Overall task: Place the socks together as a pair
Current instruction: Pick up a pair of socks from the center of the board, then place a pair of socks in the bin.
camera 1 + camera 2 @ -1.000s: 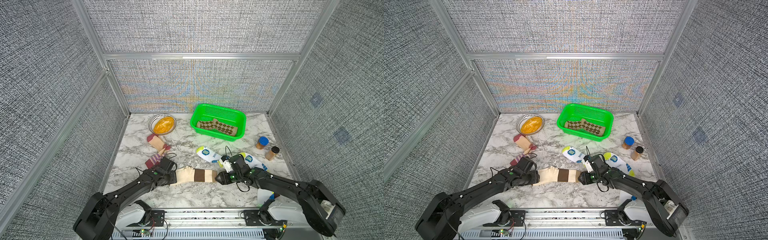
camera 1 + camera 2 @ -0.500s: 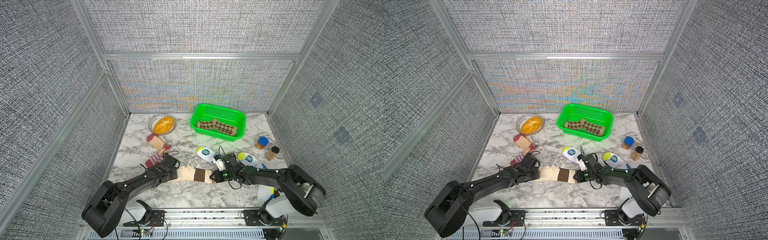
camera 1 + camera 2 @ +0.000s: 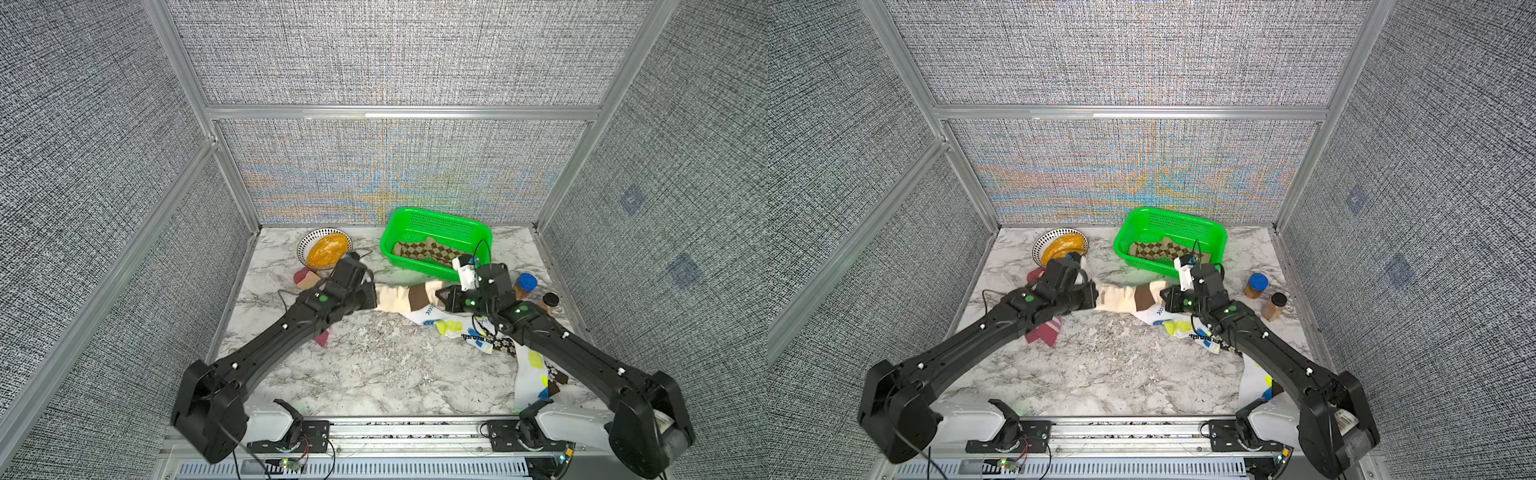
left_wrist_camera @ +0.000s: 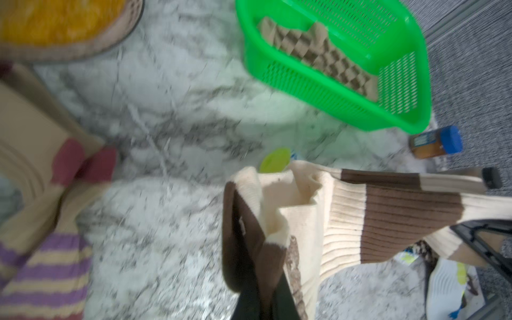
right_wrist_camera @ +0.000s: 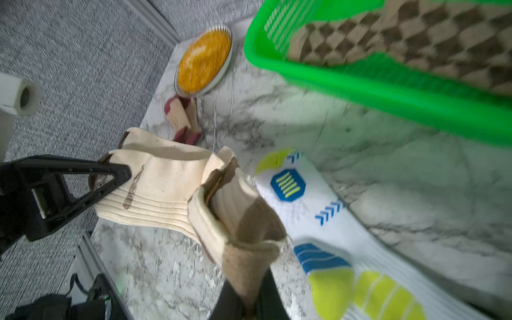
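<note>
left gripper and right gripper both clamped on cream socks, held above table

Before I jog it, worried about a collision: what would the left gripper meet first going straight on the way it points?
The left gripper would bunch the cream socks it clamps, then likely hit the table top or the white-and-lime sock lying on it.
</note>
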Tool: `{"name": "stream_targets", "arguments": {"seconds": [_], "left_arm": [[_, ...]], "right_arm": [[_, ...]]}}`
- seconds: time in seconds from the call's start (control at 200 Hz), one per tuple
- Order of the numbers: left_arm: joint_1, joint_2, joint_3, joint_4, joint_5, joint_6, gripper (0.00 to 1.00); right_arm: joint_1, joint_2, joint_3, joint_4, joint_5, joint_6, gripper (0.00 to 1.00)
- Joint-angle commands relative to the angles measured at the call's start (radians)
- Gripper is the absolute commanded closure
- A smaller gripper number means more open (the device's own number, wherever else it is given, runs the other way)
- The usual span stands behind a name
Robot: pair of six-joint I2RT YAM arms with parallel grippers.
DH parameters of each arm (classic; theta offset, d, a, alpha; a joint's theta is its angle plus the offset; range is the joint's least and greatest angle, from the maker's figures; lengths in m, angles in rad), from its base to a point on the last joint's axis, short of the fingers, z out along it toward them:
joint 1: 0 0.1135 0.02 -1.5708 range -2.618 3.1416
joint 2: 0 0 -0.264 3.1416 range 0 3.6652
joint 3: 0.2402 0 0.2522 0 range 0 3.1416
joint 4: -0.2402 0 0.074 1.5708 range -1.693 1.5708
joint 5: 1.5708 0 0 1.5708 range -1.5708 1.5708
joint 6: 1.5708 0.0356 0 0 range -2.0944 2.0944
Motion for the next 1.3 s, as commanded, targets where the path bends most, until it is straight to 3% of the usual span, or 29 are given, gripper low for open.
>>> {"name": "stream_targets", "arguments": {"seconds": [0.0, 0.38, 0.615, 0.866, 0.941, 1.011, 1.076, 1.196, 1.296], "left_arm": [[0.009, 0.153, 0.209, -0.029, 0.003, 0.113, 0.99], [0.063, 0.846, 1.139, -0.222, 0.068, 0.279, 0.99], [0.098, 1.205, 1.593, -0.312, 0.058, 0.294, 0.97], [0.122, 1.289, 1.572, -0.212, 0.058, 0.3, 0.91], [0.123, 1.309, 1.576, -0.192, 0.047, 0.298, 0.81], [0.124, 1.319, 1.578, -0.171, 0.044, 0.293, 0.59], [0.124, 1.315, 1.584, -0.171, 0.047, 0.28, 0.45], [0.124, 1.226, 1.549, -0.179, 0.083, 0.278, 0.36], [0.122, 1.048, 1.393, -0.115, 0.123, 0.268, 0.31]], "right_arm": [[-0.078, 0.051, 0.08, -0.038, 0.002, -0.05, 1.0], [-0.304, 0.405, 0.331, 0.052, -0.101, -0.033, 1.0], [-0.362, 0.624, 0.478, 0.09, -0.121, -0.013, 1.0], [-0.364, 0.82, 0.669, 0.018, -0.107, -0.007, 0.97], [-0.363, 0.85, 0.696, 0.014, -0.103, 0.004, 0.88], [-0.363, 0.86, 0.711, 0.0, -0.111, 0.008, 0.73], [-0.362, 0.837, 0.696, 0.003, -0.099, 0.005, 0.58], [-0.362, 0.72, 0.645, 0.005, -0.078, -0.031, 0.44], [-0.352, 0.571, 0.566, -0.003, -0.063, -0.067, 0.4]]}}
